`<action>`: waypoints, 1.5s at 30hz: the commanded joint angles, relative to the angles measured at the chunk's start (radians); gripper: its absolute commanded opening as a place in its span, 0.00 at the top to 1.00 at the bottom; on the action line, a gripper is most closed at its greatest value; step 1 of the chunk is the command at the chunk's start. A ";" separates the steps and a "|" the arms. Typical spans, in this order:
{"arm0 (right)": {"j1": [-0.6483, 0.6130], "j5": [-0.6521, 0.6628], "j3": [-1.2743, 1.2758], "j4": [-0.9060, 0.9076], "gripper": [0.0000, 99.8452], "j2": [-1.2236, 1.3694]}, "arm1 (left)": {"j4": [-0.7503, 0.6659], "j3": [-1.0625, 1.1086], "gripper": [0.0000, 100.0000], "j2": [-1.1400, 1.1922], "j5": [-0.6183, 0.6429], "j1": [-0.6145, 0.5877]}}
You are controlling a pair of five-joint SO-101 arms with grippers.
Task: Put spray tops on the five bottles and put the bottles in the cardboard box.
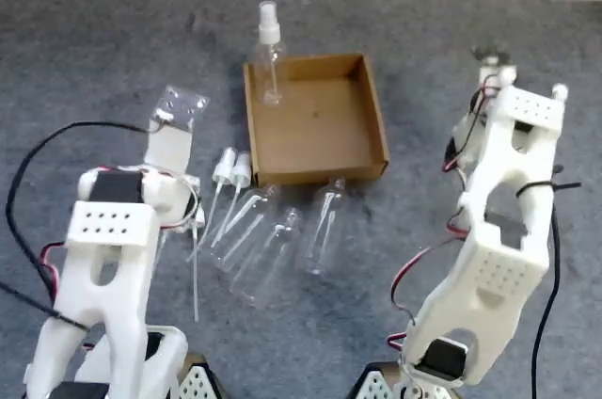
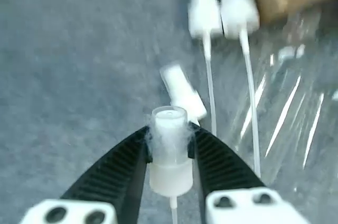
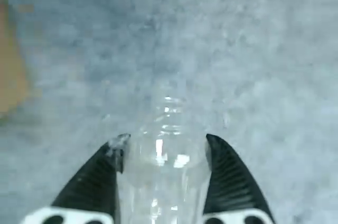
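My left gripper is shut on a white spray top, whose thin tube hangs down beside the left arm. Two more spray tops lie side by side just left of the cardboard box. Three clear open bottles lie in front of the box. A capped bottle stands in the box's far left corner. My right gripper is shut on a clear open-necked bottle over the carpet, right of the box.
A small white piece lies on the grey carpet just beyond the held spray top. The right arm stands tall on the right side.
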 commanded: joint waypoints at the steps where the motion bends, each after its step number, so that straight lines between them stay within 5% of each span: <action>1: -0.093 -0.054 -0.054 0.062 1.00 -0.280 | 0.112 -0.174 1.00 -0.125 0.014 0.007; 9: -0.430 -0.137 0.521 -0.119 1.00 -0.866 | 0.209 -0.398 1.00 -0.357 0.020 -0.050; 17: -0.797 -0.138 1.099 -0.510 1.00 -1.210 | 0.110 -0.555 1.00 -0.441 0.313 -0.045; 30: -1.099 -0.192 1.187 -0.628 1.00 -1.383 | -0.103 -0.387 1.00 -0.677 0.617 -0.044; 36: -1.168 -0.229 1.392 -0.814 1.00 -1.495 | -0.184 -0.275 1.00 -0.754 0.640 -0.042; 45: -1.168 -0.229 1.469 -0.825 1.00 -1.504 | -0.219 -0.199 1.00 -0.769 0.624 0.027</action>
